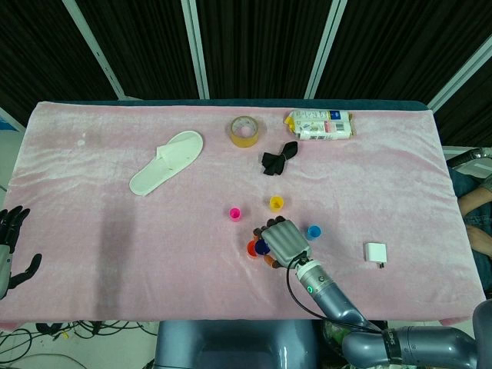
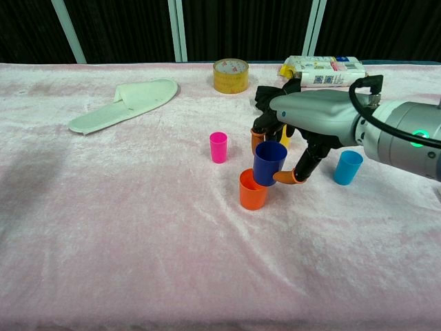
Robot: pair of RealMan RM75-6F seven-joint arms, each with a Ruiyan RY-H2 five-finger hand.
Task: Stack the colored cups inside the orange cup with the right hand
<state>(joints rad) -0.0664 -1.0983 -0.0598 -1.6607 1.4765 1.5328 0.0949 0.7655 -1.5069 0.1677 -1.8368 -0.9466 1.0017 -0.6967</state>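
Orange cup (image 2: 253, 189) stands near table centre, your right hand (image 2: 303, 114) pinching the dark blue cup (image 2: 269, 163) just above its rim at two o'clock. Blue's base seems off-centre, though the chest view leaves that uncertain; let go now and it could catch the rim, tipping both.

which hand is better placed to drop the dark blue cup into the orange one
The right hand: it already holds the blue cup just above the orange cup. The left hand sits off the table's left end.
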